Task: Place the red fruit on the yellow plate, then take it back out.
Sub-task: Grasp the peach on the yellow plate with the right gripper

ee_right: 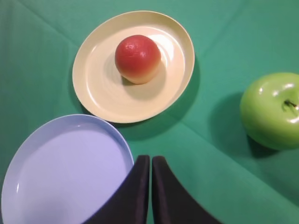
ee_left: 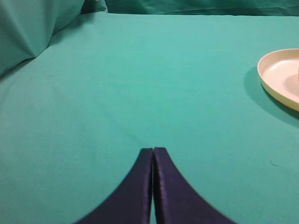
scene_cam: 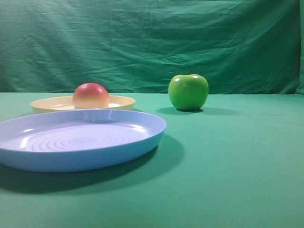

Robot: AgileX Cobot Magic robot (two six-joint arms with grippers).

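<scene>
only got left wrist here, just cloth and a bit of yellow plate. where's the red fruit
Observer: The red fruit sits on the yellow plate, near its middle.
Operator: is the right end effector holding it
Observer: No. The right end effector is shut on nothing, above the cloth, apart from the fruit.
Operator: anything else around
Observer: A green apple sits right of the plate and a blue plate in front, with nothing on it.

Red fruit sits on the yellow plate; green apple apart, blue plate beside the closed right tool.
</scene>
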